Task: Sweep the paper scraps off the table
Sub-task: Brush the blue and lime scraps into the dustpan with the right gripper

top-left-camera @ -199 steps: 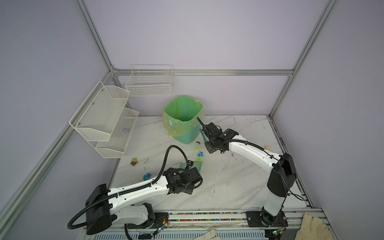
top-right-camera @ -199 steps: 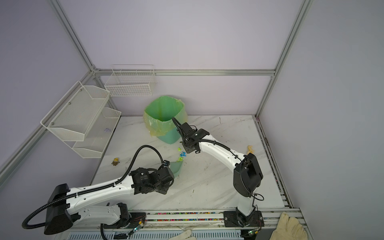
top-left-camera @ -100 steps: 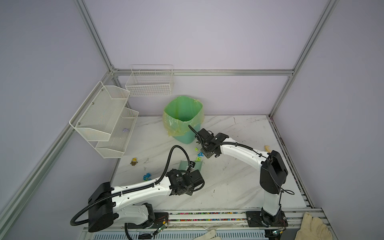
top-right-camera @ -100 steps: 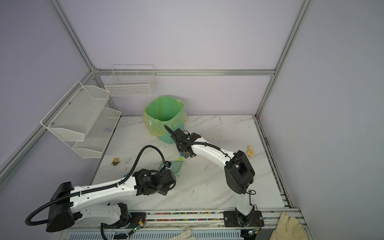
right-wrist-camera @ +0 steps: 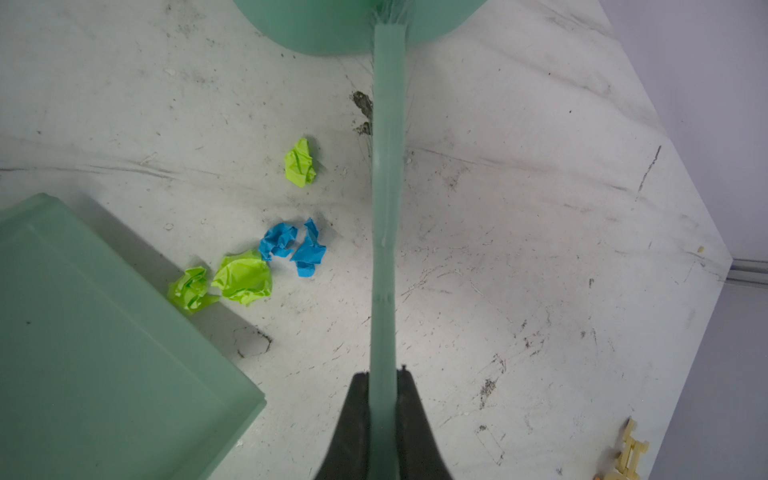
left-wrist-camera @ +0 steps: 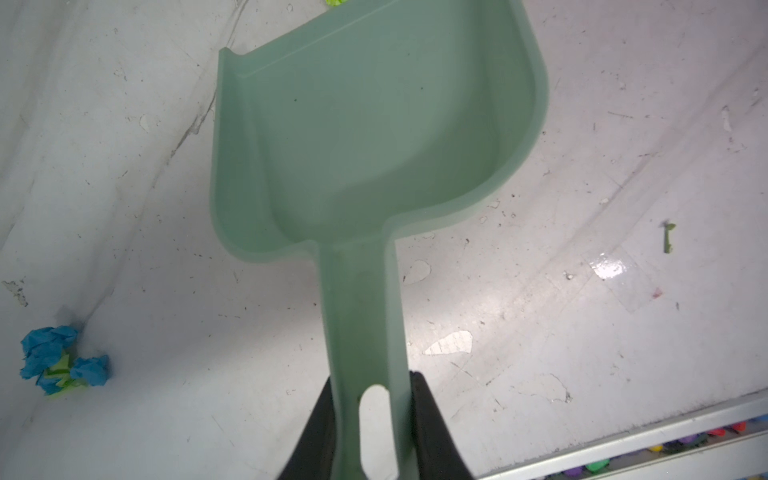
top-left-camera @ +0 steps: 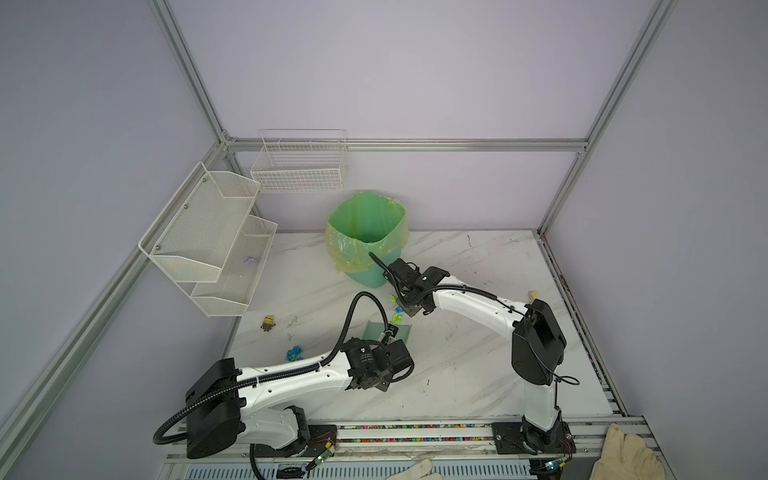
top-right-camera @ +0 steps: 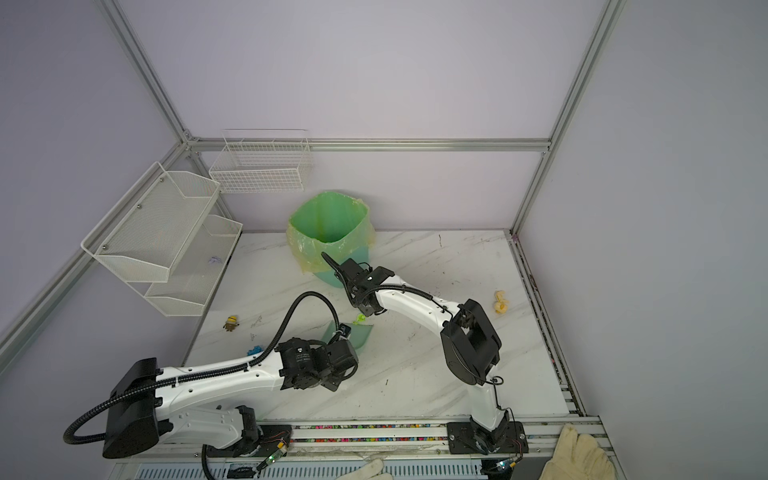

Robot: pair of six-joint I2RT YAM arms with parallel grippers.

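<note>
**Both arms low, both grips closed**

Your left arm [top-left-camera: 291,374] lies stretched low from its base toward the middle of the counter [top-left-camera: 478,374], with its wrist [top-left-camera: 374,365] bent forward. On the left gripper [left-wrist-camera: 372,395], the jaws clamp the sides of the dustpan handle [left-wrist-camera: 361,311].

Your right arm [top-left-camera: 469,305] reaches inward from a raised elbow [top-left-camera: 536,340], forearm sloping down. On the right gripper [right-wrist-camera: 384,386], the jaws pinch the thin brush handle [right-wrist-camera: 386,208] tight.

The two grippers sit near each other, apart.

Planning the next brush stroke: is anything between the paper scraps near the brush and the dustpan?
Nothing visible: the paper scraps lie on bare table beside the open lip of the dustpan, the brush on their other side.
</note>
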